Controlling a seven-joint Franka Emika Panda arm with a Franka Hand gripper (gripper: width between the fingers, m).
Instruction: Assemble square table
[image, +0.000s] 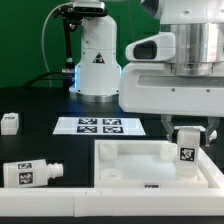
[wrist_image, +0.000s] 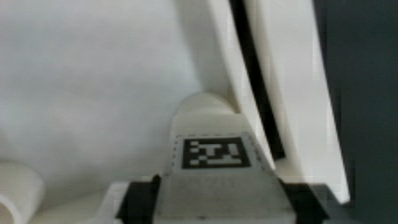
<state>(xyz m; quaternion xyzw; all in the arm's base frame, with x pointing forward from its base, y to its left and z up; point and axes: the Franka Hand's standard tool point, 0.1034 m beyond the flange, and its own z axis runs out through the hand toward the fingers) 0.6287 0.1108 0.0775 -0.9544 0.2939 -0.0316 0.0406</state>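
Your arm (image: 175, 60) hangs at the frame's upper right, wrist vertical. Your gripper (image: 187, 140) points straight down, fingers (wrist_image: 139, 200) clamped on a leg (image: 186, 153).

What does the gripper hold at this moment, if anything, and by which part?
A white peg leg stands between the fingers of the gripper, which flank its sides near the tag. They clamp it.

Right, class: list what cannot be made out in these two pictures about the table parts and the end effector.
Tray top: near rim's right end cut off by the exterior view's edge.
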